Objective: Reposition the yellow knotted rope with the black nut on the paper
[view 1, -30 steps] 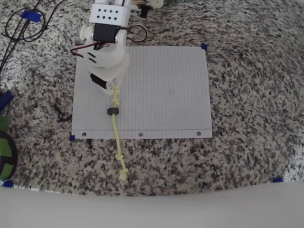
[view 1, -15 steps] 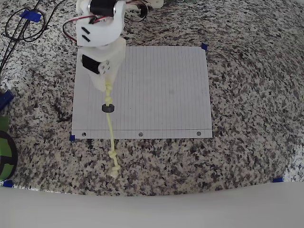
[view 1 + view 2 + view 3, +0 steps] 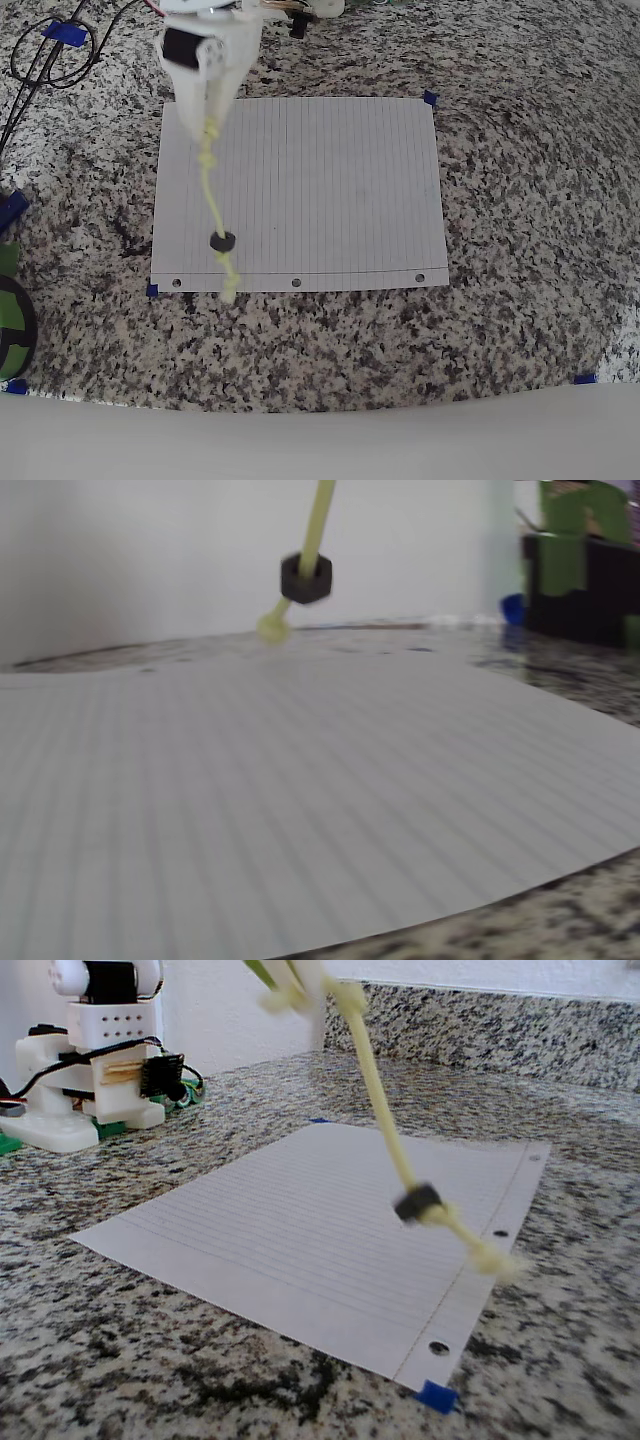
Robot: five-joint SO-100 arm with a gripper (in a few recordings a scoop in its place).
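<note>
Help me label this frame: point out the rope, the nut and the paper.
rope (image 3: pixel 209 190), overhead view, mid-length of the hanging cord
nut (image 3: pixel 221 240), overhead view, on the dark ring
paper (image 3: pixel 340 190), overhead view, bare lined middle

The tool grips the yellow knotted rope above the paper.

The large white lined sheet of paper lies flat on the speckled granite countertop. Above its left part in the overhead view, the thin yellow knotted rope hangs from the white two-finger gripper, the small black nut low on it, above 2 end knots.
</note>
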